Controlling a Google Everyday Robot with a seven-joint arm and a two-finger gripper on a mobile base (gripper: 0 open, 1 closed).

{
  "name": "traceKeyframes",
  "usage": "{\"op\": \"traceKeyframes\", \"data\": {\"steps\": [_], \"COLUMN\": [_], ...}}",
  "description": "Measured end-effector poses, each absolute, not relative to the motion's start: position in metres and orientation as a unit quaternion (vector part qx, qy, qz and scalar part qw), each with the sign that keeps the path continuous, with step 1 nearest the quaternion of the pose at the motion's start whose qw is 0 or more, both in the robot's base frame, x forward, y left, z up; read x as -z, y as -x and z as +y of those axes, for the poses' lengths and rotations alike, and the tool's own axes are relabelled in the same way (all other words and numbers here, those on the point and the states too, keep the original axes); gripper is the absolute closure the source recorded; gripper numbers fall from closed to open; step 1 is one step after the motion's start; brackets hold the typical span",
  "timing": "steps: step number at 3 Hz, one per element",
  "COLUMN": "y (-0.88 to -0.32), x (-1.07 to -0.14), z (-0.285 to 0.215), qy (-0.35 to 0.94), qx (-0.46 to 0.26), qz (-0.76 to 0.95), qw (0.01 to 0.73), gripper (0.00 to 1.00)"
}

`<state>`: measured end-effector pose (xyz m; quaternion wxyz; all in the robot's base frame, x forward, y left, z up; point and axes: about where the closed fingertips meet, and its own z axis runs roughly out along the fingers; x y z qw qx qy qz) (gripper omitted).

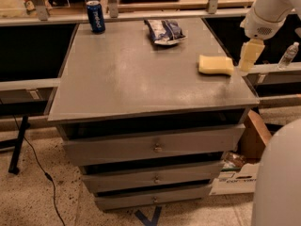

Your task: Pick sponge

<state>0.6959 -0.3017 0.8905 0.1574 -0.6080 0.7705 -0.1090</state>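
Obs.: sponge lies flat on the desk, right-centre of the frame, close to the desk's right edge, long side running roughly left to right. Nothing rests on it or touches it. End effector hangs from the white arm at upper right, tilted slightly, its tip low and just beside the sponge's right end; contact not evident from here. Open or closed: cannot tell, the pale yellow pads read as one block from this angle. It carries nothing; the sponge is on the desk. Blue can stands at the far left corner and the snack bag at top centre, both well apart from the work area. Judgement: step in hand is the approach, grasp not yet made. Next move calls for a small shift toward frame-left to centre over the sponge, the jaws spread across its short width, then descent and closure. Risk: the sponge is soft and near the edge, so a sideways nudge could push it rather than capture it.
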Motion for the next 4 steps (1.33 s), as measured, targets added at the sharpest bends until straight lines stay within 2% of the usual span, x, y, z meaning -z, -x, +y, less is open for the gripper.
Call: {"op": "traceKeyframes", "data": {"steps": [2, 4], "y": [-0.707, -0.711], "x": [-0.867, -0.851], "z": [-0.286, -0.276], "qy": [0.617, 0.617], "qx": [0.051, 0.027], "qz": [0.765, 0.762], "qw": [0.179, 0.196], "gripper": [0.00, 0.00]}}
